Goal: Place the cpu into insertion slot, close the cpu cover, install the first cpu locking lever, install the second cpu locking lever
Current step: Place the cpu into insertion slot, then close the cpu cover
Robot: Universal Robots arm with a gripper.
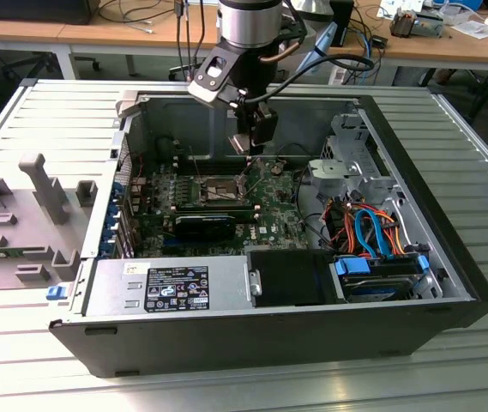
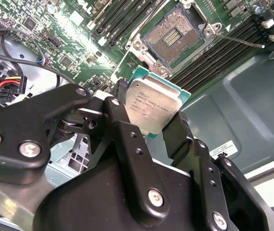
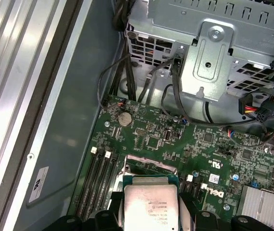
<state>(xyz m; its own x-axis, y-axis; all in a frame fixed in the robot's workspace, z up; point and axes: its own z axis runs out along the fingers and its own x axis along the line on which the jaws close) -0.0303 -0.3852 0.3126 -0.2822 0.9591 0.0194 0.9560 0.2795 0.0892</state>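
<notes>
I have the cpu (image 2: 152,103) in the gripper (image 2: 149,119). The two black fingers (image 2: 122,120) are set wide on opposite edges of the chip, with its dull silver top facing the camera in the second wrist view. The first wrist view shows the same hold, with the cpu (image 3: 151,204) clamped between the gripper (image 3: 151,217) tips above the green board (image 3: 209,144).

The insertion slot (image 2: 173,36) lies uncovered, its dark centre and silvery rim plain to see. The chip hangs near it but apart from it, not seated. A thin metal lever (image 2: 245,42) sticks out from one corner of the slot and ends clear of it. Long black memory slots (image 2: 223,50) run just beside the slot.

In the exterior view the gripper (image 1: 256,144) hangs inside the open computer case (image 1: 226,335), above the board and a little toward the exterior view's right of the insertion slot (image 1: 218,190). I cannot pick out the chip there. Whether the cpu cover is swung fully back from the slot I cannot tell — the silvery metal around the rim is too cluttered to sort.

A round coin battery (image 3: 123,119) sits on the board well apart from the slot, near the case wall.
</notes>
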